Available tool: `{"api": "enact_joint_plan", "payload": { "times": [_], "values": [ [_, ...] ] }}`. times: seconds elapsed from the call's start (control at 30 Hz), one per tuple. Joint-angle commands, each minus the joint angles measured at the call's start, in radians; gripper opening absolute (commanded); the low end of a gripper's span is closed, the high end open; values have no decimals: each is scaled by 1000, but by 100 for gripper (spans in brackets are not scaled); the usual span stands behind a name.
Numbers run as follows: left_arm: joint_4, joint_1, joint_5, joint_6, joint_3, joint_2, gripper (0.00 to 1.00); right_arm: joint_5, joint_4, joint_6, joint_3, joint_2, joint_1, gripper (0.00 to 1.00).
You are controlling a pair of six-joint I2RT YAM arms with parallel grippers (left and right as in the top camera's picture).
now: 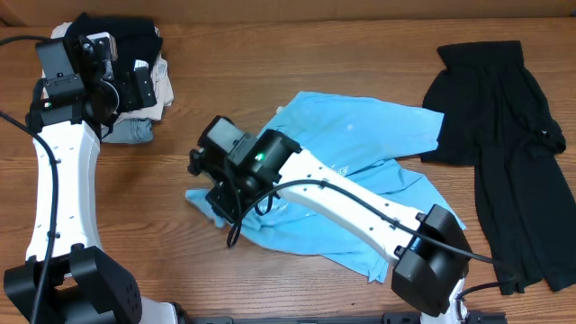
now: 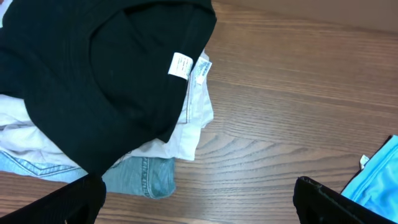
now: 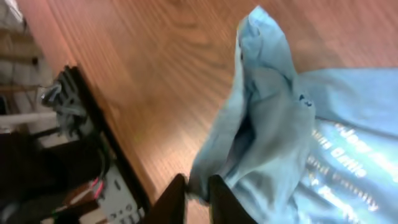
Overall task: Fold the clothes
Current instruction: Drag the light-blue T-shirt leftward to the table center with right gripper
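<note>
A light blue T-shirt with white printed text lies crumpled in the middle of the table. My right gripper is at its left edge and is shut on a fold of the shirt, seen pinched between the fingers in the right wrist view; the cloth rises in a bunched ridge from them. A large loose black garment lies spread at the right. My left gripper is open and empty, hovering over the wood beside a stack of folded clothes; its place in the overhead view is at the far left.
A stack of folded clothes sits at the back left: black top piece with a white label, white and beige pieces, pale denim at the bottom. A corner of the blue shirt shows at the right.
</note>
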Motion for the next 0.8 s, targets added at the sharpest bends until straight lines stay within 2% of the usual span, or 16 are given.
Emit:
{"api": "enact_joint_plan", "payload": {
  "times": [0.0,0.13,0.33,0.53,0.77],
  "values": [
    [1,4,-14,32,29,7,100,-9,-8,-11,31,-94,-48,26],
    [5,-13,60,53,29,7,100,18,-16,35,31,-171,-156,47],
    [32,-145,152,167,29,11,100,88,-24,114,31,-231,-444,57],
    [90,-374,145,324,29,49,100,89,0,119,29,-223,-704,62],
    [105,-566,-9,397,29,190,100,89,-3,119,29,-219,-878,63]
  ]
}}
